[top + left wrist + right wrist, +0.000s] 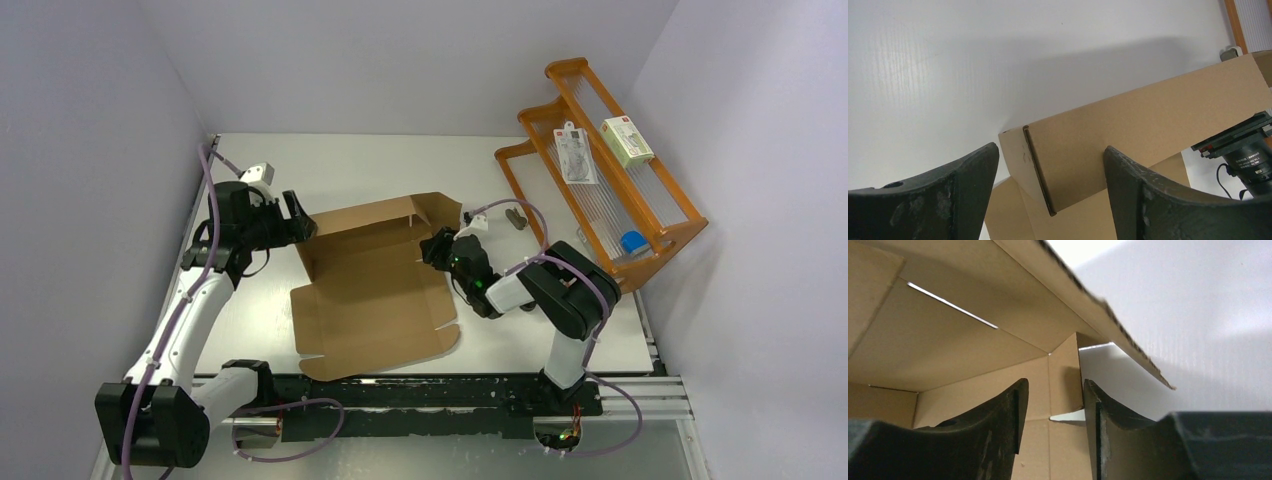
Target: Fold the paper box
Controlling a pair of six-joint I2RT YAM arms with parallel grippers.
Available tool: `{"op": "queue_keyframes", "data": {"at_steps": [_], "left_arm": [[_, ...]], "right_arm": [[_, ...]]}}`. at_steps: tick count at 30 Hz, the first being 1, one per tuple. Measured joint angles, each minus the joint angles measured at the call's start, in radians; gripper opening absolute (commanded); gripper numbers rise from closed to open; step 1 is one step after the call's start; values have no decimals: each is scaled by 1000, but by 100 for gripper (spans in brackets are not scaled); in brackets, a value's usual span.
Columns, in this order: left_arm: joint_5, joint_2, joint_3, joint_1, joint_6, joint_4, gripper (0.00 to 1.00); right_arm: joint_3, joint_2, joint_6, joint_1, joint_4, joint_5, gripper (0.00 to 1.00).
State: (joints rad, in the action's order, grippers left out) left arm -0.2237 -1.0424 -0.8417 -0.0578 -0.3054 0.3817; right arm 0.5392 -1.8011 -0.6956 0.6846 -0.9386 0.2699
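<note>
Top view, left to right. The left arm rises from its base at 7 o'clock and stretches along the table edge toward 11 o'clock, its wrist bent inward. The left gripper stands at the 10 o'clock corner of the paper box. Its fingers are spread wide on either side of that raised corner and clamp nothing. The box lies at the table's centre, its far wall folded upright and its near panel flat. The right arm folds back at the elbow and reaches toward 9 o'clock. The right gripper sits at the box's 2 o'clock corner, fingers about half apart, framing a small upright flap. Whether they touch it cannot be told. An orange rack stands at 2 o'clock.
</note>
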Motion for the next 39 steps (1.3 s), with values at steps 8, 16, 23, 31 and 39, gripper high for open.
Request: {"op": "queue_keyframes", "data": {"at_steps": [8, 16, 23, 31, 39], "left_arm": [[-43, -11, 0, 9, 5, -7, 79], [-62, -16, 3, 13, 6, -16, 78], [-69, -17, 4, 18, 6, -17, 78], [-69, -15, 5, 34, 6, -18, 78], [-78, -14, 5, 63, 6, -19, 78]], "right_arm": [[10, 0, 78, 11, -27, -16, 28], [9, -5, 268, 98, -103, -19, 25], [11, -30, 442, 156, -157, -1, 27], [6, 41, 510, 159, -94, 5, 40], [-6, 338, 546, 158, 126, 39, 50]]}}
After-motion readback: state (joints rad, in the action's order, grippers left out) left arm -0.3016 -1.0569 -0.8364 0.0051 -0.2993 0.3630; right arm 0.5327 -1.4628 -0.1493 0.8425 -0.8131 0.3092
